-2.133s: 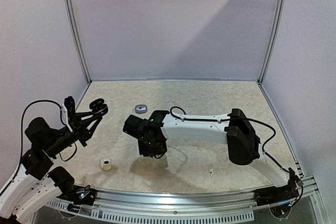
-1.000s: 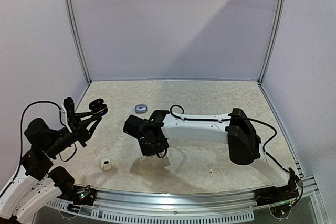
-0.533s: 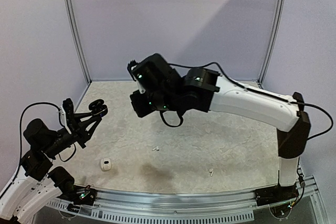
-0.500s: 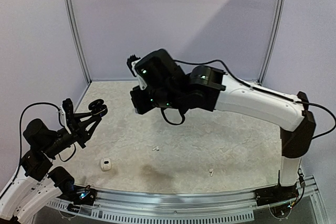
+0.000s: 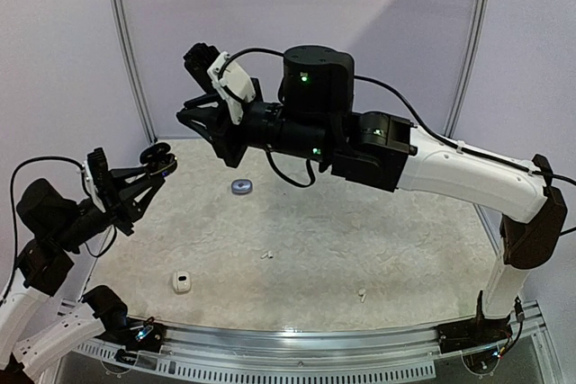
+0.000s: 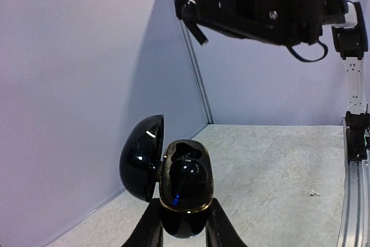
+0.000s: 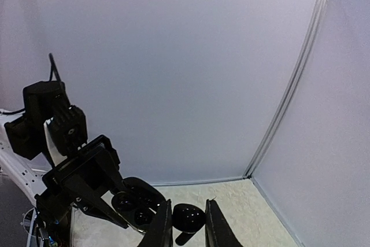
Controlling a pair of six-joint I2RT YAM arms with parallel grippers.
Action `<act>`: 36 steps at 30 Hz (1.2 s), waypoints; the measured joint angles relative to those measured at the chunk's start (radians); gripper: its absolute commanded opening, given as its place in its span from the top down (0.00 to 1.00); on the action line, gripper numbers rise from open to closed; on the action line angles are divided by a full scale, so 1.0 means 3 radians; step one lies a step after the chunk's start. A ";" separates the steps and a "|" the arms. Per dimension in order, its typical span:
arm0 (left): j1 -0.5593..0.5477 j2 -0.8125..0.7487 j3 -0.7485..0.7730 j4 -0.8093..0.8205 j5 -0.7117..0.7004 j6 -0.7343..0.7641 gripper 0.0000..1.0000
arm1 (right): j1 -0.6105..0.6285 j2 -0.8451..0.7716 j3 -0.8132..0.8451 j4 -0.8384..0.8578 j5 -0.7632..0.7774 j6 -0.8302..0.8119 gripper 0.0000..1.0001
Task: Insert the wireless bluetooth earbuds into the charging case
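Left gripper (image 6: 184, 221) is pinching the open case (image 6: 185, 192) upright at lower centre. Right gripper (image 7: 188, 209), pinching a bud (image 7: 188, 218), is hovering above to seat it.

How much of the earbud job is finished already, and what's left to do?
Done: one black bud already sits in the open black case, held up by the left gripper. Its other slot looks empty. In hand: the right gripper is pinching a second black bud in the air; that one probably goes in next. Left: two tiny white buds lie loose on the table.
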 measured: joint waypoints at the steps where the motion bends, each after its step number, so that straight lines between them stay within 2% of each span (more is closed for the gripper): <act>1: 0.0001 0.0067 0.0085 0.0013 0.0045 0.0019 1.00 | 0.0000 -0.0001 0.0000 0.0031 -0.0094 -0.0062 1.00; 11: 0.0042 0.0687 0.0412 0.0332 0.0515 -0.0038 1.00 | 0.0056 -0.0139 -0.0118 0.0219 -0.0595 -0.0623 1.00; 22: 0.0051 0.0692 0.0415 0.0659 0.0861 -0.0141 1.00 | 0.0098 -0.0242 -0.0401 0.0331 -0.0702 -0.0935 1.00; 36: 0.0051 0.0736 0.0449 0.0678 0.0890 -0.0187 1.00 | 0.0135 -0.0239 -0.0401 0.0546 -0.0566 -0.1081 1.00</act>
